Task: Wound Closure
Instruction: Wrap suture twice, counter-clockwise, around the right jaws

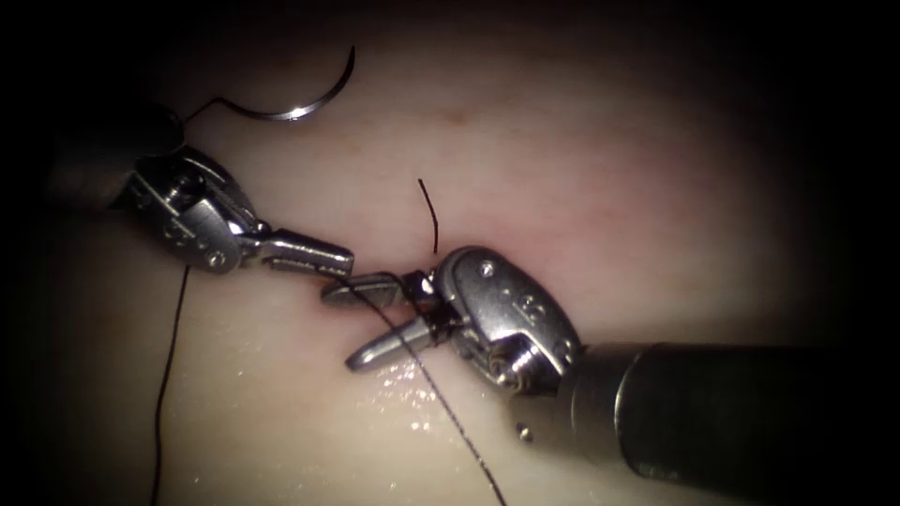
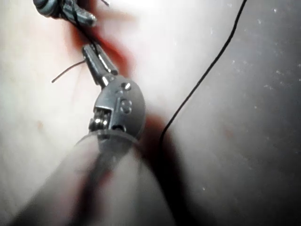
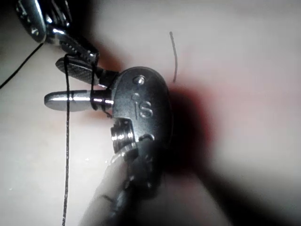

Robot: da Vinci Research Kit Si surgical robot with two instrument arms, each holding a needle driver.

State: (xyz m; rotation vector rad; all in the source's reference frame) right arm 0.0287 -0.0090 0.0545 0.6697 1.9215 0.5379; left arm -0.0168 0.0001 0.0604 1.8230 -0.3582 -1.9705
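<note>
The curved needle (image 1: 298, 111) lies free on the tissue (image 1: 581, 187) at the far left, held by neither tool and not in the tissue. My left tool (image 1: 339, 260) reaches in from the left, its jaws shut on the thread (image 1: 441, 398) at their tip. From there the thread slants down across my right tool (image 1: 339, 326), whose jaws stand open with the strand crossing between them. In the right wrist view the thread (image 3: 67, 141) drapes over both open jaws of the right tool (image 3: 52, 81). The left wrist view shows the left tool (image 2: 88, 51) closed.
A short cut end of thread (image 1: 430, 214) stands up from the tissue just behind the right tool. Another strand of thread (image 1: 169, 365) trails down the left side. The tissue looks red beside the left tool's jaws.
</note>
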